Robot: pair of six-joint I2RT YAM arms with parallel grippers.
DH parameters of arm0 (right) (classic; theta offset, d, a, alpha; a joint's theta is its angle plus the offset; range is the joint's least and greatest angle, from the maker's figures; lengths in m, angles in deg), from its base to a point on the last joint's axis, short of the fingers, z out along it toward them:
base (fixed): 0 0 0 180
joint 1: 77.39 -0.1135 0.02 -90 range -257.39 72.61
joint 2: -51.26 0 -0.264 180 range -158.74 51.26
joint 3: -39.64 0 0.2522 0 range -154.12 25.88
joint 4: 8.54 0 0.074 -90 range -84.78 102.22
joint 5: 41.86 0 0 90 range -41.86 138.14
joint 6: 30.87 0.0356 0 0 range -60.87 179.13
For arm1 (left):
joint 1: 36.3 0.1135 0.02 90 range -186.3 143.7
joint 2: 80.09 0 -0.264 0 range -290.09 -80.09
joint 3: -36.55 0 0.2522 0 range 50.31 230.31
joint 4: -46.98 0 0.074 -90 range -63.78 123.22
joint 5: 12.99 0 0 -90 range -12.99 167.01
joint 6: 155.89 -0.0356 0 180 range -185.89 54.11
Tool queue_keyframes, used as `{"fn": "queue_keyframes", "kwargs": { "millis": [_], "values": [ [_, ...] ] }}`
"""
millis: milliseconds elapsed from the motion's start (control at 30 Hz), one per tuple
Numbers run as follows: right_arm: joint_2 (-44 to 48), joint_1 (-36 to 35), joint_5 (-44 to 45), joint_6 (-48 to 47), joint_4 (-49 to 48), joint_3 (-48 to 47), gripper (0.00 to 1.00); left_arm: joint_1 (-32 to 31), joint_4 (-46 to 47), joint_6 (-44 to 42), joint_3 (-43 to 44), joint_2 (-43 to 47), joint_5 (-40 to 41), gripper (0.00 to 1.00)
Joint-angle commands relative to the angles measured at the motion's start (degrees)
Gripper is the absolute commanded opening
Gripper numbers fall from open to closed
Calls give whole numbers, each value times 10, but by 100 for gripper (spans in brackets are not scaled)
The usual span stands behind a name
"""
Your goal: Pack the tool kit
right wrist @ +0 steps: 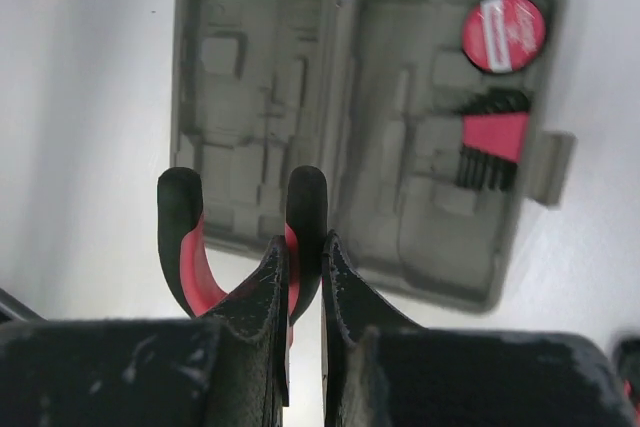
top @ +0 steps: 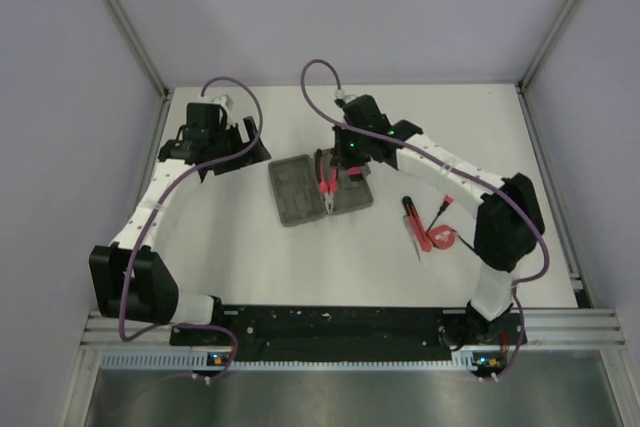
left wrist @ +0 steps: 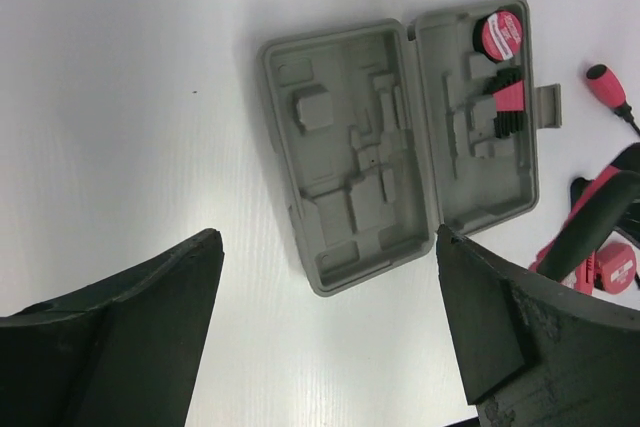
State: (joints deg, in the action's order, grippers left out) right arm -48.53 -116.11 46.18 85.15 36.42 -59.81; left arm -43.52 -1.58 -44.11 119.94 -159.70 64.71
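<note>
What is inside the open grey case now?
Left half of the case: only empty slots. Right half: a red round disc and black keys in a red holder. In the right wrist view the pliers cover part of the left half.

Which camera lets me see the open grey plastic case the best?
The left wrist view: the open grey plastic case lies whole and unblocked, its slots clear. In the right wrist view the right gripper and its red-and-black pliers hide part of it. The top view shows it small, partly under that gripper.
</note>
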Motion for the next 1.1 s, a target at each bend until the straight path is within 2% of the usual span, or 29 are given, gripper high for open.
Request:
{"fn": "queue_keyframes", "kwargs": {
  "millis": [0,233,367,533,1067],
  "values": [
    [-104,-33,-47,-71,-40,-117,0,25,-10,48,-13,8,30,91],
    [-237,-59,-56,-77,-48,-276,0,56,10,97,-41,-33,-32,88],
    [-278,-74,-39,-68,-50,-320,0,58,47,112,-56,-59,-84,86],
    [-313,-85,-9,-63,-52,-339,0,58,85,121,-67,-92,-114,84],
    [-366,-89,53,-69,-78,-340,0,58,134,151,-88,-141,-100,77]
  ]
}}
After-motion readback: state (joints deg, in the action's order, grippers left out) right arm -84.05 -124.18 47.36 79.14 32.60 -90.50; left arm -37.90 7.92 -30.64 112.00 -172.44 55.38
